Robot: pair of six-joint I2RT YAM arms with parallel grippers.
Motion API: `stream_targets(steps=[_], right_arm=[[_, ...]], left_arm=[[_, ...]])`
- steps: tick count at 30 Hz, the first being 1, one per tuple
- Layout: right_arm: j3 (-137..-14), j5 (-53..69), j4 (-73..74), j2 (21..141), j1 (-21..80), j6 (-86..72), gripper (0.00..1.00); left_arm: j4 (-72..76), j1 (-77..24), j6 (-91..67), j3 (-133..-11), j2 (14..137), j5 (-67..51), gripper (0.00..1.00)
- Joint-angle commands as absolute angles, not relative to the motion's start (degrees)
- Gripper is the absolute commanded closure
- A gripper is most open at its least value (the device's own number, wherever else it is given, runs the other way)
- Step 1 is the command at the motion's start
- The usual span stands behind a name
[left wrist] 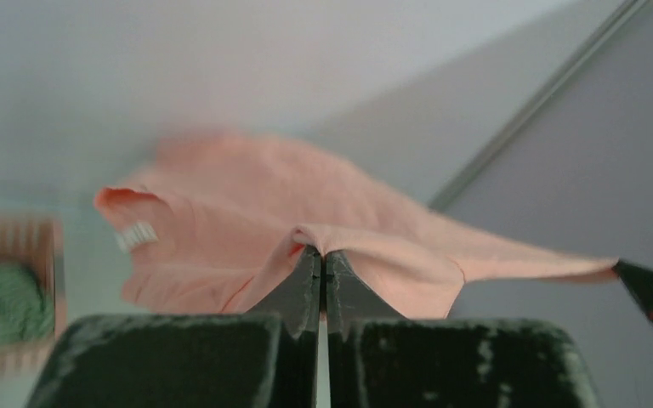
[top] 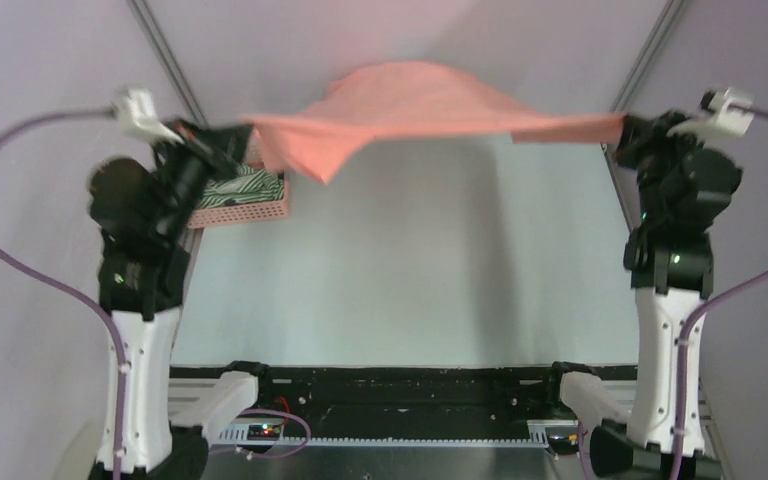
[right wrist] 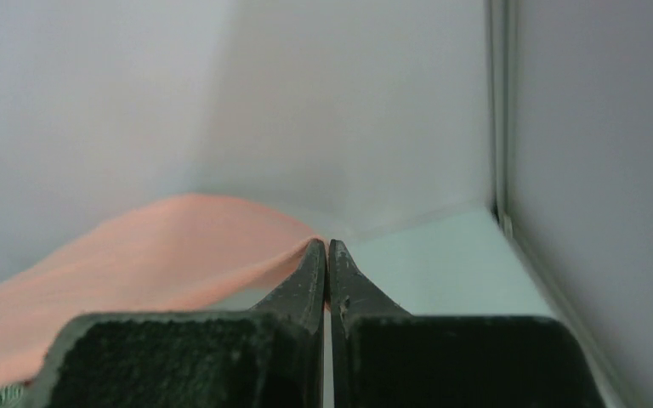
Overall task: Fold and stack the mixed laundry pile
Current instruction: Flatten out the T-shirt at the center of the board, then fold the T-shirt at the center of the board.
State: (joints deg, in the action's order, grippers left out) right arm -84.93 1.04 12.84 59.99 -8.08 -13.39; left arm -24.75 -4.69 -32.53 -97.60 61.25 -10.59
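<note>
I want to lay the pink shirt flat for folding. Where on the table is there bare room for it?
The wide middle of the table, from the basket across to the right arm, is bare; the shirt hangs over its far part. The left side is crowded: the basket, holding a striped cloth, sits close to the left arm.

I get soft, even light with no glare. The salmon-pink shirt [top: 410, 105] casts a pink tint on the wall [top: 380, 30] behind it. In the top view the left arm [top: 145, 200] is smeared. In the left wrist view the shirt's far edge and the basket [left wrist: 17, 242] are out of focus.
</note>
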Motion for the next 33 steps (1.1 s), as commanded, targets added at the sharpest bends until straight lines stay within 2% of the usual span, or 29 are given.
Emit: stream_targets(steps=[1, 2, 5, 7, 10, 13, 20, 27, 33], right_arm=[[-71.01, -2.84, 22.91, 52.53, -8.44, -17.91, 1.0], [-67.34, -3.05, 25.17, 50.49, -8.35, -20.89, 1.0], [-58.66, -1.68, 34.37, 48.25, -8.35, -23.14, 1.0], [-56.14, -6.27, 43.03, 49.78, -8.43, -26.25, 1.0], [-52.03, -12.39, 50.2, 51.43, -8.54, -29.99, 1.0], [-46.88, -11.75, 50.47, 50.44, -8.56, -34.28, 1.0], [-45.94, -10.97, 54.56, 44.02, -9.22, -44.77, 1.0], [-44.26, -11.08, 57.5, 38.43, -9.23, -48.07, 1.0], [-43.07, -14.73, 52.66, 39.95, -9.23, -43.65, 1.0]], left_arm=[[-26.44, -8.56, -32.57, -72.69, 52.91, -13.28, 1.0], [-26.45, -9.63, -33.28, -64.95, 49.55, -13.78, 1.0], [-26.57, -10.0, -34.91, -52.26, 43.79, -13.83, 1.0], [-26.84, -10.04, -36.32, -43.22, 39.77, -14.35, 1.0], [-27.02, -10.02, -39.21, -36.78, 37.47, -14.86, 1.0], [-27.0, -10.02, -41.95, -31.6, 36.91, -15.08, 1.0], [-27.7, -10.02, -42.54, -28.51, 34.87, -17.34, 1.0], [-32.5, -10.28, -42.69, -29.95, 30.55, -12.95, 1.0], [-32.09, -10.37, -40.22, -35.46, 38.68, -11.21, 1.0]])
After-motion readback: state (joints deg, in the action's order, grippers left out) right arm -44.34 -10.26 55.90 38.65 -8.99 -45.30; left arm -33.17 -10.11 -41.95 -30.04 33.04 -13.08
